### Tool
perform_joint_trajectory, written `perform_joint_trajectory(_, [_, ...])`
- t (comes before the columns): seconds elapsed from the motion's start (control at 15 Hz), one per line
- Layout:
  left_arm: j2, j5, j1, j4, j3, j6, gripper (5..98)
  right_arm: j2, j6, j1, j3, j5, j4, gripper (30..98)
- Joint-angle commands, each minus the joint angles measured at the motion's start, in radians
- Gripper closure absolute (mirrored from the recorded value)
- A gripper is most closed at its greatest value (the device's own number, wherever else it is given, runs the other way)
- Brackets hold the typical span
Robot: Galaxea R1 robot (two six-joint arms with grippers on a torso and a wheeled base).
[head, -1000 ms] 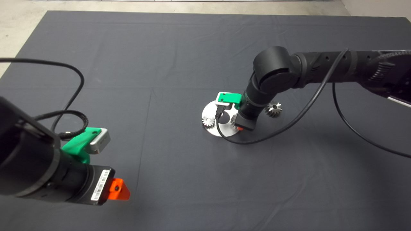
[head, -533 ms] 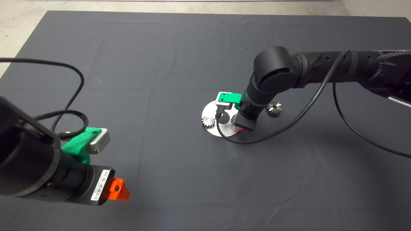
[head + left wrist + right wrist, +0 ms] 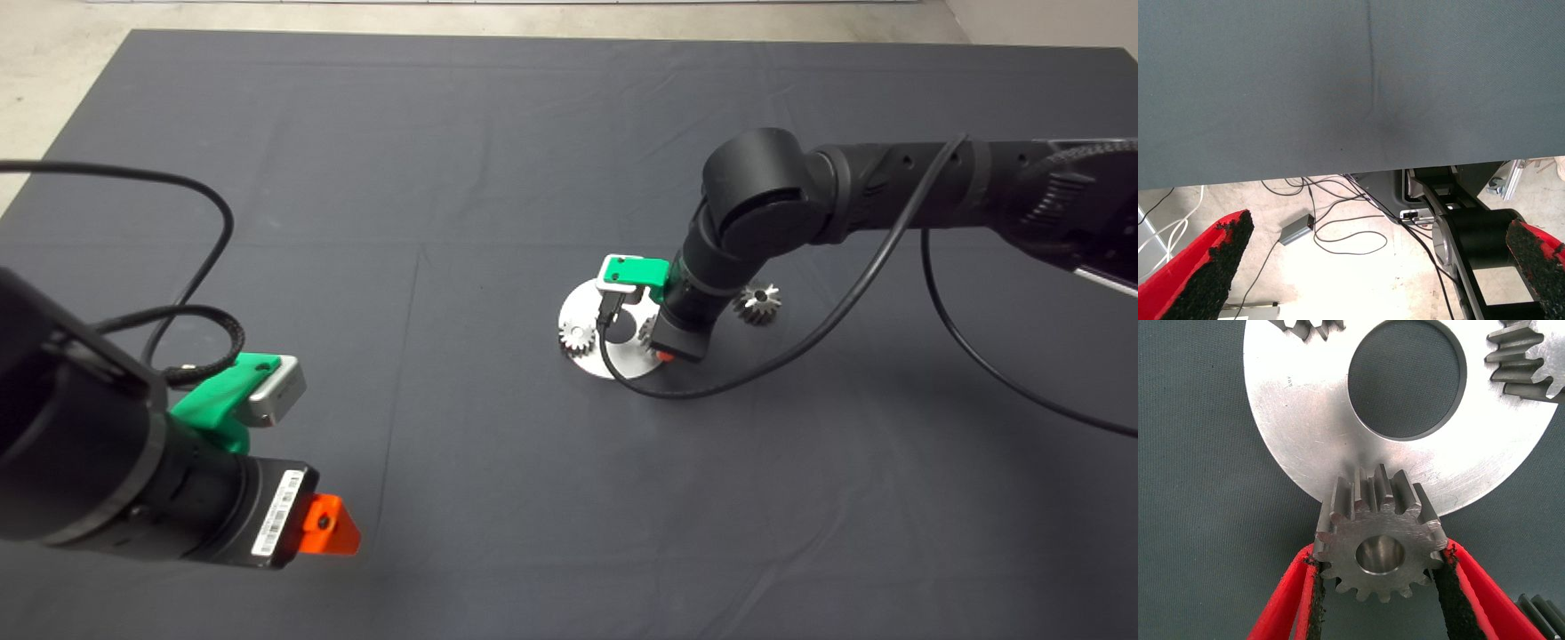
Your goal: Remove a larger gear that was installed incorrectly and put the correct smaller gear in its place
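A small grey steel gear, the smaller gear (image 3: 1380, 550), sits between the two black pads of the right gripper (image 3: 1379, 587), whose red fingers (image 3: 1286, 600) press against its teeth from either side. The gear's short even teeth and its dark centre hole face the wrist camera, so its axis points up toward the wrist. It hangs at the rim of a round silver base plate (image 3: 1305, 427) with a large circular opening in its middle; whether the gear touches the plate or is just above it cannot be told. Two same-sized gears (image 3: 1528, 360) sit at other points on the plate's rim. From above, the right gripper (image 3: 665, 354) points down over the plate's near right edge. The larger gear (image 3: 758, 302), silver with long flaring teeth, lies on the dark mat (image 3: 498, 160) just beside the plate, on the right arm's side. The left gripper (image 3: 324, 526) waits well apart at the lower left, its fingers (image 3: 1205, 267) spread wide and empty. Seating likely depends on lining the gear's hole up over its spot on the plate.
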Motion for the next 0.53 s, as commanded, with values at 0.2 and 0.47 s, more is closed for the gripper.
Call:
perform_joint_trajectory(0.2, [0.001, 0.012, -0.004, -0.018, 0.012, 0.000, 5.8, 0.009, -0.006, 0.018, 0.011, -0.127, -0.024, 89.8])
perform_joint_trajectory(0.47, [0.002, 0.012, -0.004, -0.017, 0.012, 0.002, 5.8, 0.009, -0.009, 0.024, 0.010, -0.127, -0.024, 89.8])
